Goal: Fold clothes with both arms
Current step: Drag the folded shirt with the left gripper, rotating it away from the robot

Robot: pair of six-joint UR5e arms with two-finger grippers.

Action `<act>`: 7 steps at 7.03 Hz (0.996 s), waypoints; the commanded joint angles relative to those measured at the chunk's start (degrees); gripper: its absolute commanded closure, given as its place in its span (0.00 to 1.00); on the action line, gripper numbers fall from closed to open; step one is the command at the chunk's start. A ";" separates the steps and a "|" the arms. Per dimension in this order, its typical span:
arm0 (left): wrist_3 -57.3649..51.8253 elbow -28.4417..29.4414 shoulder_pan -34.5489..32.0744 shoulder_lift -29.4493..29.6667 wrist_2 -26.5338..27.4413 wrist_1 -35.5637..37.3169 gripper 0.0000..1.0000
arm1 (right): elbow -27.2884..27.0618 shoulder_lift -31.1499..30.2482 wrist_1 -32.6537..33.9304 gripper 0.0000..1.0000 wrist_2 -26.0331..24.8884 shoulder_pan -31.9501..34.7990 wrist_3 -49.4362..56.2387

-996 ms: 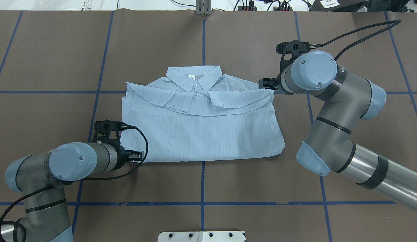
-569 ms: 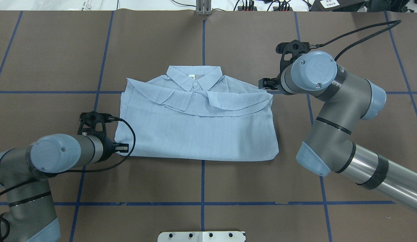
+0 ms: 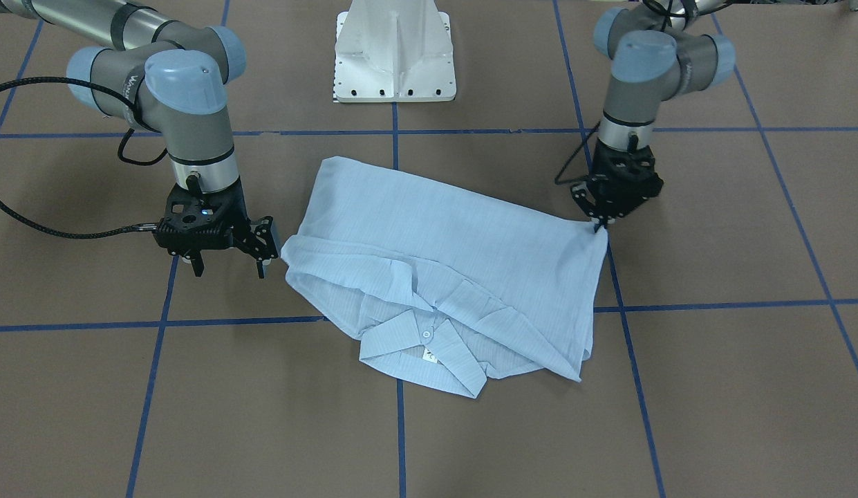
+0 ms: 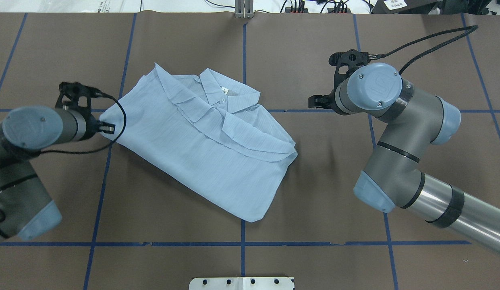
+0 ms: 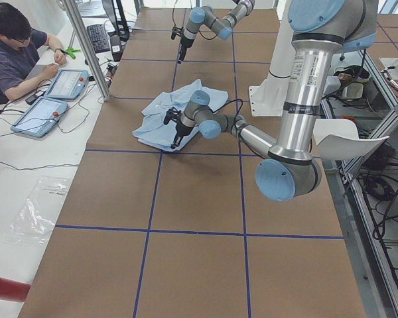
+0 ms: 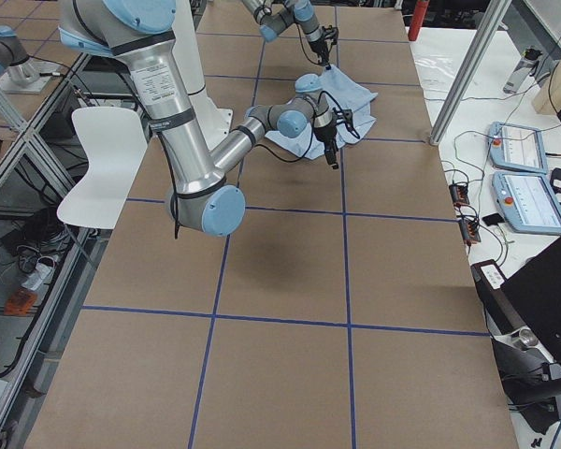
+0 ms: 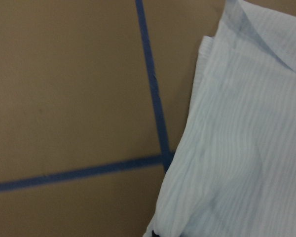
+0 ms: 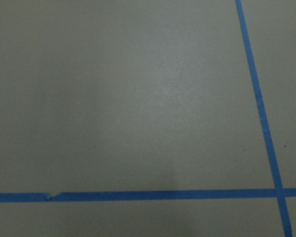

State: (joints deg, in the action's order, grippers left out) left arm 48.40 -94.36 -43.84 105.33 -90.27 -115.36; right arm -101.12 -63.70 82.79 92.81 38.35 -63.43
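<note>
The brown table (image 4: 338, 193) carries the folded pale-blue shirt (image 4: 209, 161), which lies askew with its collar away from the robot. The right arm (image 4: 395, 121) bends over bare table. Its right gripper (image 3: 229, 271) points down with fingers spread wide, near the shirt's edge but not touching it. The left arm (image 4: 28, 129) reaches low, and the left gripper (image 3: 600, 223) is pinched tight on a shirt corner.

Brown paper-covered table (image 4: 306, 48) w/ grid of blue tape lines (image 4: 244, 52). White metal pedestal base (image 3: 395, 52) on table at robot-side edge. Past table's opposite edge: seated person in dark top (image 5: 13, 56), two grey-blue tablet-like control pads (image 5: 43, 114). White robot body panel at table's robot-side edge.
</note>
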 commanded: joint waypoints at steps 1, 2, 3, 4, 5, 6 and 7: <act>-4.54 19.57 -6.42 13.54 -0.08 -6.68 1.00 | -0.13 0.50 0.00 0.00 0.00 -0.21 -0.03; -4.63 29.66 -7.66 20.46 -0.08 -10.37 1.00 | -0.56 0.59 0.00 0.00 0.00 -0.21 -0.38; -4.55 36.46 -8.28 27.32 -0.16 -10.67 1.00 | -0.92 0.59 0.00 0.00 -0.09 -0.21 -0.47; -6.29 36.36 -8.81 27.39 -0.60 -11.02 1.00 | -1.01 0.94 0.00 0.00 -0.09 -0.29 -0.56; -11.09 36.10 -9.16 26.26 -1.39 -16.60 0.01 | -0.57 1.81 0.00 0.00 -0.09 -0.90 -1.34; -11.66 33.40 -9.77 22.68 -7.40 -19.17 0.00 | 0.30 4.78 0.09 0.00 -0.18 -1.78 -5.61; -11.40 29.80 -9.95 21.34 -9.37 -18.76 0.00 | 3.44 9.07 0.35 0.00 -0.18 -2.92 -13.75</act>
State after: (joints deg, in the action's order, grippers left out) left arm 37.51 -61.20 -53.41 128.74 -96.31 -133.07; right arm -100.30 -58.77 82.92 92.67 36.60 -69.83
